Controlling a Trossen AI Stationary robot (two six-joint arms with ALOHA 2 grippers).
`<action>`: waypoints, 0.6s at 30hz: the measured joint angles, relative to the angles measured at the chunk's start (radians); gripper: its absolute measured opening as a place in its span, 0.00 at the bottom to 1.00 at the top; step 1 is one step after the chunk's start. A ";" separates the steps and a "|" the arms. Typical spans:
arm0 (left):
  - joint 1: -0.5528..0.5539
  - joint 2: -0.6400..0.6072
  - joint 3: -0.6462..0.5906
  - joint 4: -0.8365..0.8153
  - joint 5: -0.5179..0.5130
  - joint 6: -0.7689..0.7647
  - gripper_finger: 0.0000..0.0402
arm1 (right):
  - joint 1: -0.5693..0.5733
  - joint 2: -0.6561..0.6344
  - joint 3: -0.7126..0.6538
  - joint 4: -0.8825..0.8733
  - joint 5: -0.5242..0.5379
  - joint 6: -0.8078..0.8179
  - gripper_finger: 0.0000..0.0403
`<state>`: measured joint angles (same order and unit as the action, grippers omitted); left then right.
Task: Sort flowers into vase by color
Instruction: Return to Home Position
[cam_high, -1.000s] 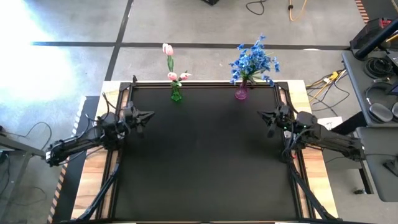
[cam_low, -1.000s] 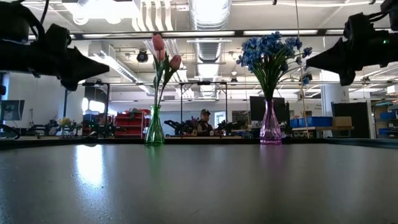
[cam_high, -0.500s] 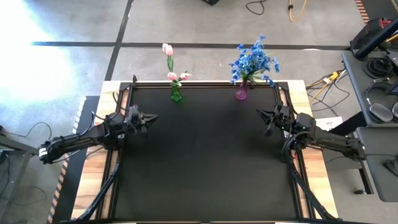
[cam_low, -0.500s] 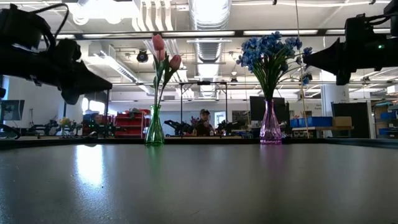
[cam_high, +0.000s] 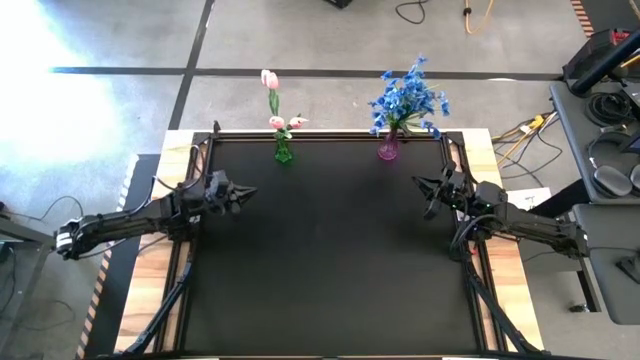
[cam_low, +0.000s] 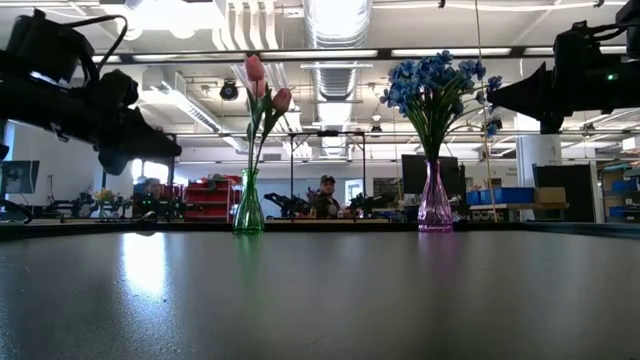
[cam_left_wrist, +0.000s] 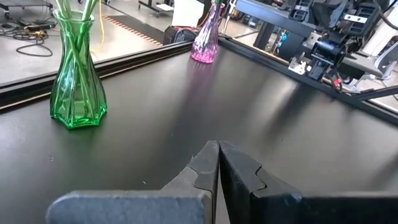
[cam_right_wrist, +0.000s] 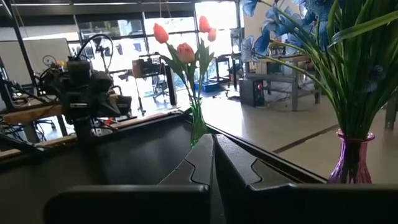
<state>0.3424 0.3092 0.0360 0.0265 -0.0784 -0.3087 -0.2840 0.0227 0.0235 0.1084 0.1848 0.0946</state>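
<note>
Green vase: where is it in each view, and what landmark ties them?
High view: green vase at the table's far edge, left of centre.
Low view: green vase left of the middle, holding pink tulips.
Left wrist view: green vase close up.
Right wrist view: green vase far off at the table's edge.
Shared landmark: the pink vase along the same edge, in all four.

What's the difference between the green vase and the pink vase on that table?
The green vase holds a few pink tulips; the pink vase holds a full bunch of blue blossoms. The green vase stands toward the robot's left, the pink vase toward its right. Both are see-through, upright, and set along the table's far edge.
</note>
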 joint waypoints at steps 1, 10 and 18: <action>0.000 0.004 0.000 0.000 0.000 0.000 0.00 | 0.000 0.000 0.000 0.000 0.000 -0.001 0.02; 0.000 0.026 0.001 0.003 0.000 0.000 0.00 | 0.000 0.000 0.001 0.001 0.000 0.001 0.02; 0.000 0.030 0.001 0.004 0.000 0.000 0.00 | 0.000 0.000 0.001 0.001 0.000 0.001 0.02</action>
<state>0.3424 0.3389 0.0368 0.0307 -0.0784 -0.3084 -0.2840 0.0227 0.0242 0.1092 0.1848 0.0959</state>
